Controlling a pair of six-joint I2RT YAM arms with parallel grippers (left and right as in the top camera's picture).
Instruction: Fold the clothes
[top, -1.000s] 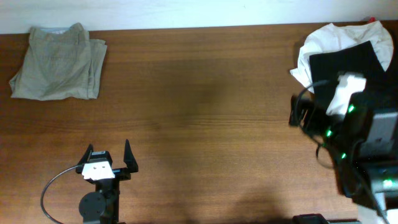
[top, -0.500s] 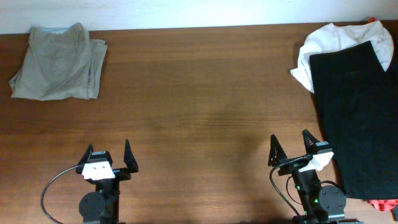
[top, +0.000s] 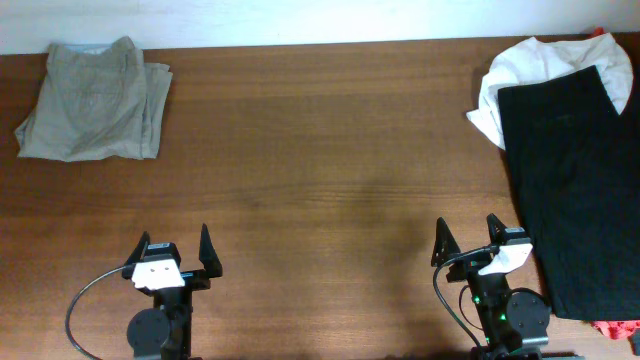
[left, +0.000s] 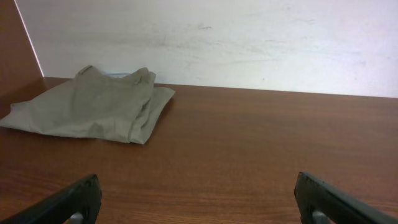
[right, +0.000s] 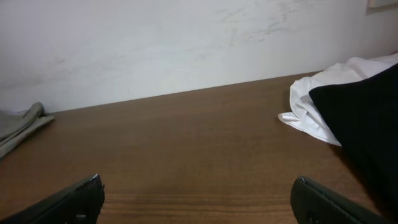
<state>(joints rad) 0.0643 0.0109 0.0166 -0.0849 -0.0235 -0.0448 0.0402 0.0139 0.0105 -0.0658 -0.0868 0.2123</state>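
A folded khaki garment (top: 92, 100) lies at the table's far left; it also shows in the left wrist view (left: 93, 112). A black garment (top: 575, 180) lies spread flat at the right edge, over a crumpled white garment (top: 520, 65); both show in the right wrist view, black (right: 367, 118) and white (right: 317, 118). My left gripper (top: 174, 250) is open and empty near the front edge, far from the khaki garment. My right gripper (top: 468, 243) is open and empty near the front edge, just left of the black garment.
A bit of red cloth (top: 615, 328) shows at the front right corner, and another (top: 598, 33) at the far right edge. A white wall (left: 217, 37) runs along the table's far edge. Bare wood (top: 330, 170) lies between the piles.
The right arm, which was over the black and white garments a second ago, has drawn back to the front edge with its gripper open. The black garment now lies uncovered and flat. The left arm is still.
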